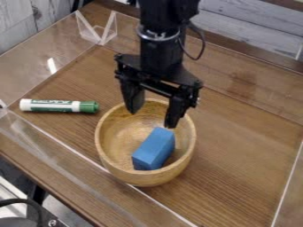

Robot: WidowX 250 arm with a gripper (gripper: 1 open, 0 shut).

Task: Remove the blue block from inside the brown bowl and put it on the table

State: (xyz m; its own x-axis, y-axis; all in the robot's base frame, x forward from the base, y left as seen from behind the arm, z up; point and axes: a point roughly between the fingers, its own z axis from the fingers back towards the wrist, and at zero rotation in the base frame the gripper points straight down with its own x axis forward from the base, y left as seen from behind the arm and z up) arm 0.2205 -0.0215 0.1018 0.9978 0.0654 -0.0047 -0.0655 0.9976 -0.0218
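A single raised camera looks down obliquely across the table.

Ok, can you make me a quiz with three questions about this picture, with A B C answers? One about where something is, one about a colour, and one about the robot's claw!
1. Where is the blue block?
A. Inside the brown bowl
B. On the table beside the marker
C. Held in the claw

2. What colours are on the marker?
A. Red and black
B. Green and white
C. All yellow

3. How is the claw right now?
A. Shut tight on the block
B. Open, holding nothing
C. Shut on the marker

Answers:
1. A, the block lies on the bowl's inner floor.
2. B, it has a white body with green label and green end, lying on the table left of the bowl.
3. B, its two fingers stand apart above the bowl's far rim, with nothing between them.
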